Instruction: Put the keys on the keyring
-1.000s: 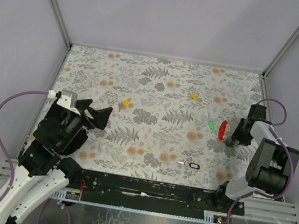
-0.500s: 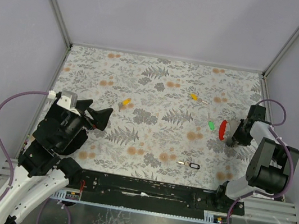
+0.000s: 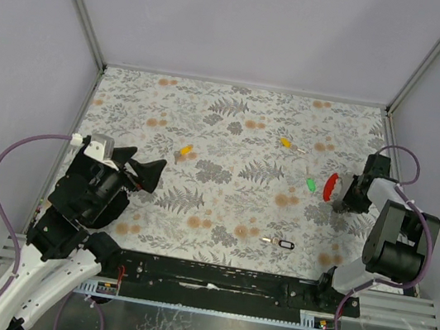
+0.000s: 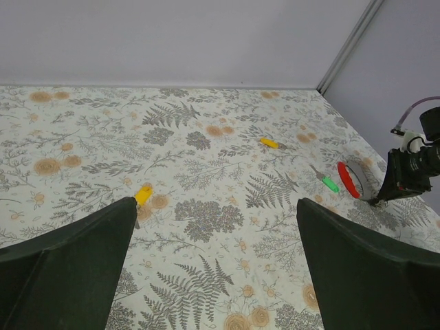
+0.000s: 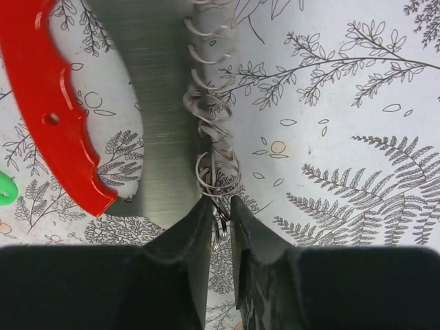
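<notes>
The keyring [image 3: 330,187] is lying at the right middle of the overhead frame, its red loop bulging left toward the centre of the counter [image 3: 236,117]. In the right wrist view the red loop [image 5: 58,117] is curving down the upper left. The grey plate [image 5: 155,130] is sitting just beside it. A chain of wire rings [image 5: 210,117] is running along the plate's right edge, straight up the frame from the claw. So the long axis is pointing directly away from the right claw [image 5: 221,206]. That claw's jaws are pinching together on the lowest ring, almost closed, and gripping the keyring by that end.

The green key [image 3: 311,183] is resting just left of the red loop, apart from it. The orange key [image 3: 285,142] is lying above and further left. The black key [image 3: 284,244] is lying below, toward the lower centre. The yellow key [image 3: 186,150] is lying well apart, left of centre.

The left claw [image 3: 140,166] is hanging at the left of the overhead frame, jaws spread wide and holding nothing. In its own view the yellow key [image 4: 144,193] is sitting just beyond its left finger [image 4: 103,234]. The keyring [image 4: 350,180] is showing far off at the right edge.

The right arm is much the nearer to the keyring and is already occupied with it. Fetching a key is likely falling to the right arm, once the left arm has taken the keyring from it.
</notes>
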Controlling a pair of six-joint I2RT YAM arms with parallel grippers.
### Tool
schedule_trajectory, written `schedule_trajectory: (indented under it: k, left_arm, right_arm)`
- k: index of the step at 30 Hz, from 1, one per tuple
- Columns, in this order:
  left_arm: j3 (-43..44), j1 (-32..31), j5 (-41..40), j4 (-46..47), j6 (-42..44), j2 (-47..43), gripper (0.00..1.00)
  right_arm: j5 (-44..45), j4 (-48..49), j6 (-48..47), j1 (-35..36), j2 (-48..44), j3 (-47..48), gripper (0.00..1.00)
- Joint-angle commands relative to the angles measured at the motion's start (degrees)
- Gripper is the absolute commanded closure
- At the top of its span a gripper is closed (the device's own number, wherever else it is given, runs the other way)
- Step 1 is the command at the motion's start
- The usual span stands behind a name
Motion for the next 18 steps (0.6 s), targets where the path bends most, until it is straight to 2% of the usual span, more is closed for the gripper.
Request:
schedule_trajectory:
  k: [1,10,18]
  left_arm:
    - [0.33,-0.57,1.05,0.38,1.0,-0.17,0.0]
    - [0.41,-0.57,2.04,0.39,1.17,0.9,0.0]
    - [0.66,-0.64,2.36,0.33,0.97,2.84,0.0]
  right_arm:
    - [0.96,-0.82,-0.36,-0.06,-1.61,0.58,0.81]
    - [-1.38,-1.91,-0.47,-0.11,-6.53,1.73,0.99]
    - [-5.13,-2.57,-0.7,0.02,-9.78,3.32,1.0]
